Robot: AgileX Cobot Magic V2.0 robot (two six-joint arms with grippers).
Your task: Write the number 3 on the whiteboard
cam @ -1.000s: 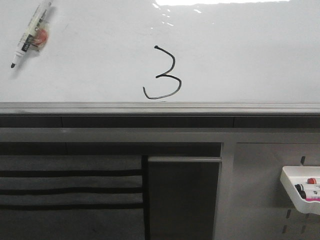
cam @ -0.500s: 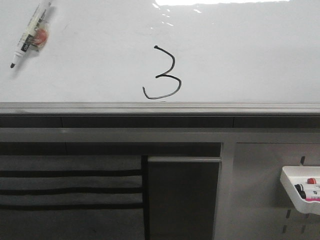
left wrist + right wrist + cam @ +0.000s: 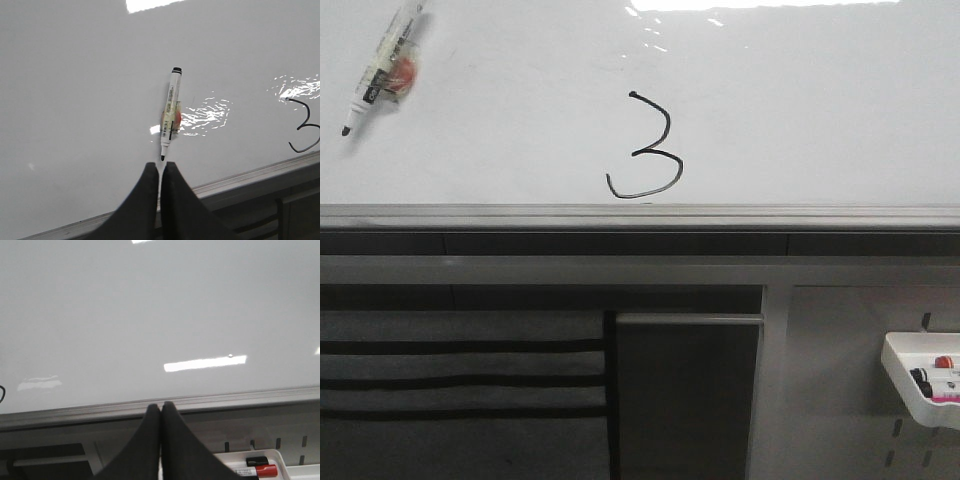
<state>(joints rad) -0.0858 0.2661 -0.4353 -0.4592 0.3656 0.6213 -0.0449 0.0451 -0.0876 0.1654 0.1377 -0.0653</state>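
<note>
Since the number 3 [image 3: 644, 147] already stands complete on the whiteboard [image 3: 800, 120], thin, black and hooked at its lower left, the step in hand looks like the close of the task: keeping both arms clear so nothing smears the ink.

Nearest, at the lower right of the front view, a small white tray [image 3: 905, 375] of markers hangs on the perforated panel below the board. Above it runs the grey rail [image 3: 640, 215] along the board's near edge, and the digit sits just beyond that rail, near the middle of the board.

Both arms hang on the near side of the rail, out of the front camera's sight. The left gripper [image 3: 160, 167] has its dark fingers pressed together with only a hairline seam between them, holding nothing, aimed toward the black marker [image 3: 170, 114]. That marker lies uncapped on the board, its tip toward the fingers and just apart from them, well to the left of the digit. The right gripper [image 3: 160, 406] is likewise pressed together and empty, over the rail.

Doing this well means pulling away from the board, not sweeping sideways toward the fresh stroke.
</note>
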